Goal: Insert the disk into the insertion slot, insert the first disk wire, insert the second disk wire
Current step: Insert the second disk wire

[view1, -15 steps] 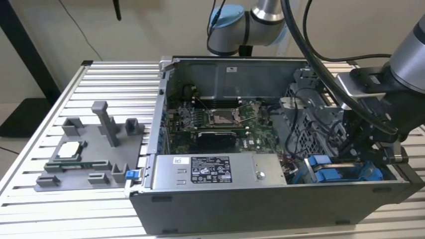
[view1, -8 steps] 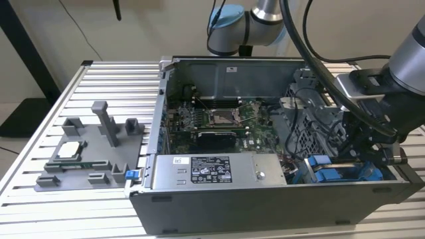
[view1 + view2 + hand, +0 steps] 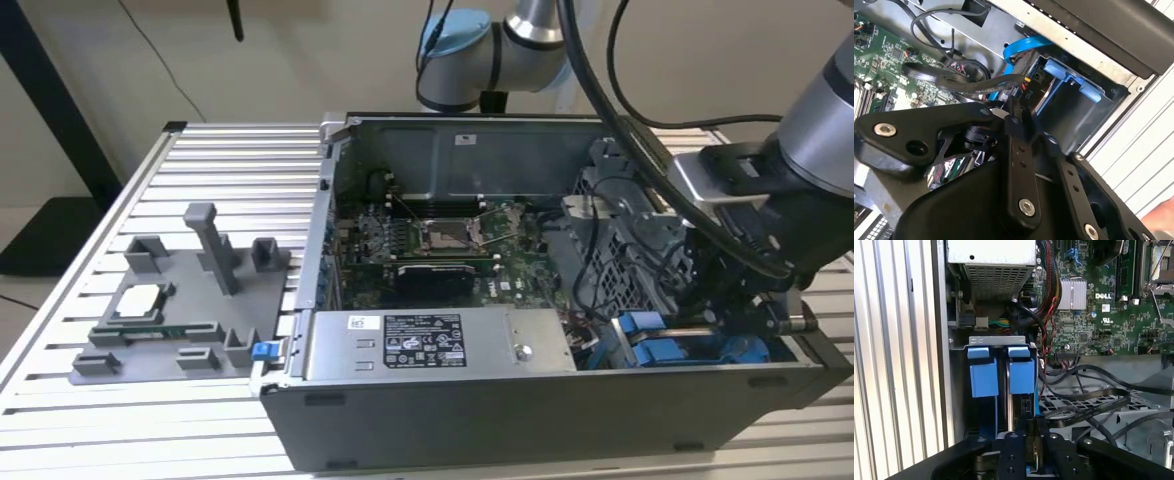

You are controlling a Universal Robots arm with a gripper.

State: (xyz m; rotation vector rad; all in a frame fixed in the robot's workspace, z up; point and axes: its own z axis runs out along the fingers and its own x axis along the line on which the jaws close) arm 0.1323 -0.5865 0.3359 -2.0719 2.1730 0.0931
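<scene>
Low, end effector (image 3: 1030,427) at the insertion slot (image 3: 999,405)

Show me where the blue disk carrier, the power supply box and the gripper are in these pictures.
blue disk carrier (image 3: 1021,375), first wrist view, on one blue tab.
power supply box (image 3: 441,345), exterior view, beside its white sticker, on the grey face.
gripper (image 3: 1031,427), first wrist view, between its black fingertips.

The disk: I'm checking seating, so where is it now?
The disk, in its blue carrier, sits in the insertion slot at the case's front corner on the exterior view's right, beside the power supply, under the gripper.
</scene>
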